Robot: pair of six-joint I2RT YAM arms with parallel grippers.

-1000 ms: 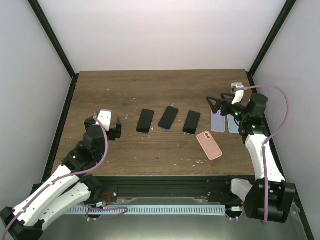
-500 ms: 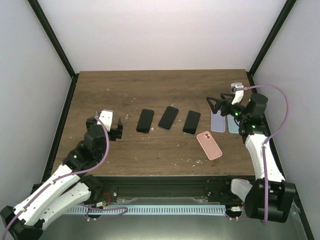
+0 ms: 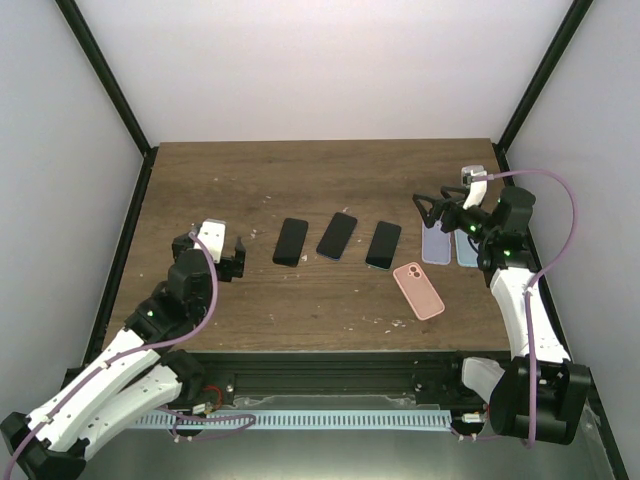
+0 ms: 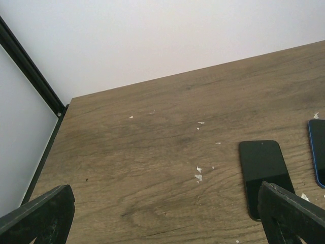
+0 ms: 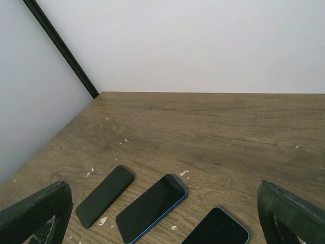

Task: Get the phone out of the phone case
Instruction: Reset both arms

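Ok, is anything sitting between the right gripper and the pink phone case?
Nothing upright. The open right gripper is at the far end of a lavender case, which lies flat between it and the pink phone case; a blue case lies beside that. The gripper could likely pass over both.

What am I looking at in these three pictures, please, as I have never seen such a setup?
Two robot arms stand at the near edge of a wooden table. One picture looks down from above and behind them; the other two come from wrist cameras, so the dark shapes in their lower corners are fingers. On the table lie three dark phones in a row, a pink case and two pale cases by the right gripper. Both it and the left gripper are open and hold nothing.
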